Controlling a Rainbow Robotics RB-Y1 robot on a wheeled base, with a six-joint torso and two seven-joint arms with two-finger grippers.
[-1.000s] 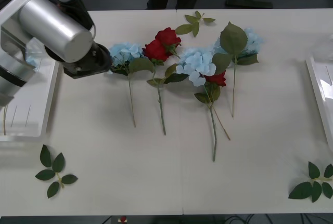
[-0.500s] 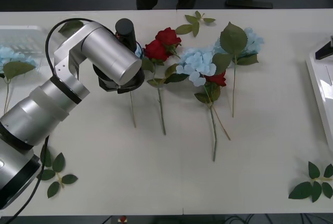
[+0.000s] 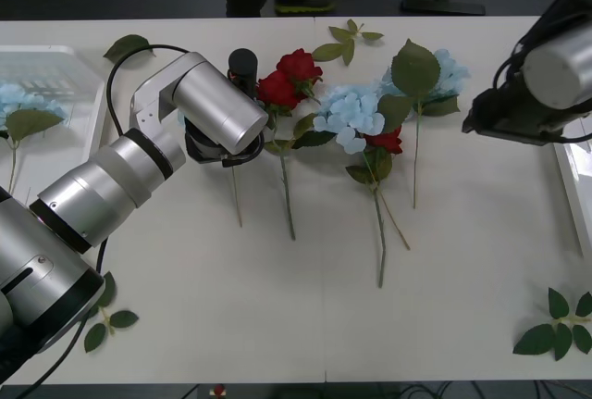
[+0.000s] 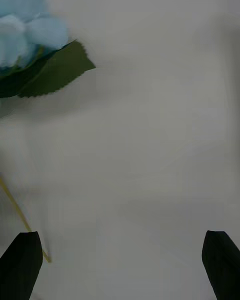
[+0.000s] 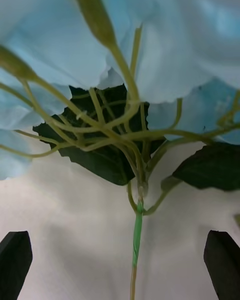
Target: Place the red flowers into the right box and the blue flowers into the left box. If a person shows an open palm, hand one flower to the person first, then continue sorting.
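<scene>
My left gripper (image 5: 120, 267) hangs wide open, empty, straddling the blue flower's stem (image 5: 136, 230), which runs near-to-far; right gripper (image 4: 120, 265) open, farther.

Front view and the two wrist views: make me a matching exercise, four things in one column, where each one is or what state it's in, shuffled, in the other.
Things
1. left gripper
2. right gripper
3. left box
4. loose leaf sprig

Places or states
A. at the table's left edge, with a blue flower in it
B. open over bare table, beside a blue flower's leaf
C. near the table's front right corner
D. open, a blue flower's stem between its fingers

Pairs: 1-D, 2-B, 3-A, 4-C
</scene>
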